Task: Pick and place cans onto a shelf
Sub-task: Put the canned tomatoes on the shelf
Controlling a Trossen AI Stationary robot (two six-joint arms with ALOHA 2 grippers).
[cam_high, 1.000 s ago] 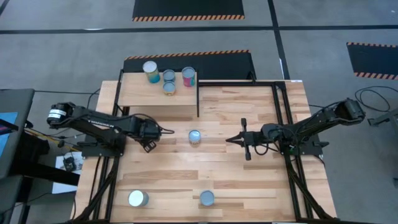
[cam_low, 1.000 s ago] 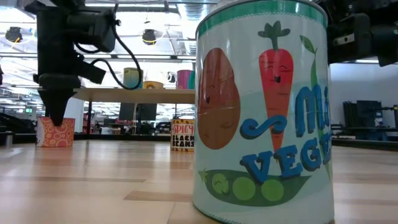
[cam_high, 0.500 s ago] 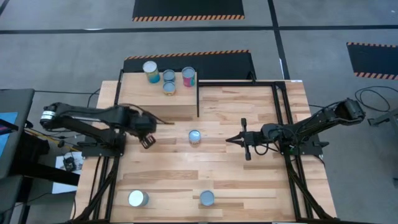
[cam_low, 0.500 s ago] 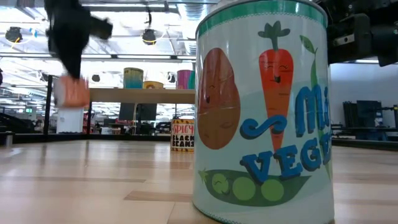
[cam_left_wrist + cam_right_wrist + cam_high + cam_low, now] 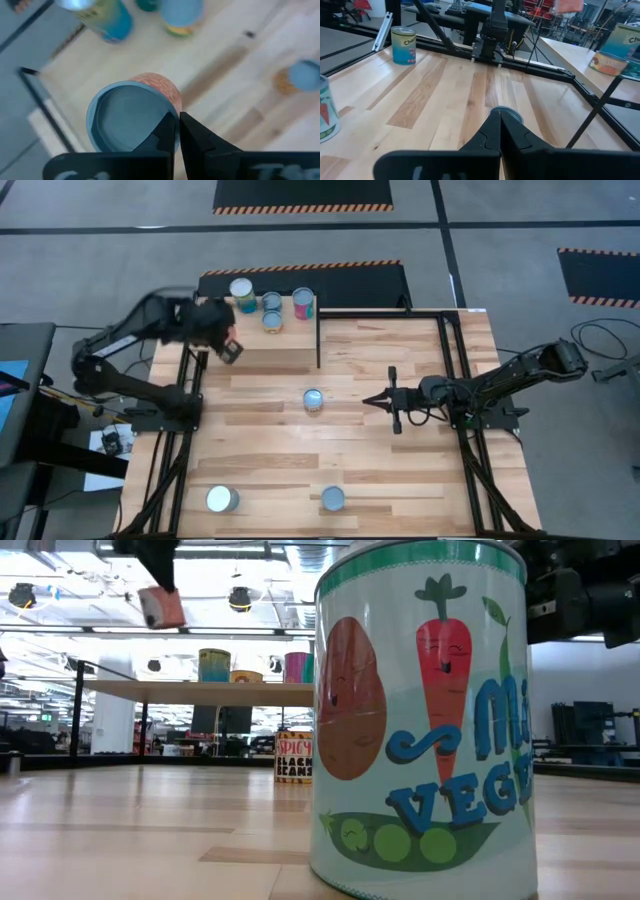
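High view: left gripper (image 5: pixel 229 348) clamps a pink-labelled can (image 5: pixel 161 607) above the shelf (image 5: pixel 285 347), near four cans (image 5: pixel 270 308); right gripper (image 5: pixel 371 402) closed, empty.

Bright, even overhead light; ceiling lamps (image 5: pixel 240 598) glare in low view. Shadows faint. Left wrist view blurred in the background, cans (image 5: pixel 180 15) beyond the left claw (image 5: pixel 177 135) smeared. Low view: near can (image 5: pixel 420 720) sharp, room behind hazy.
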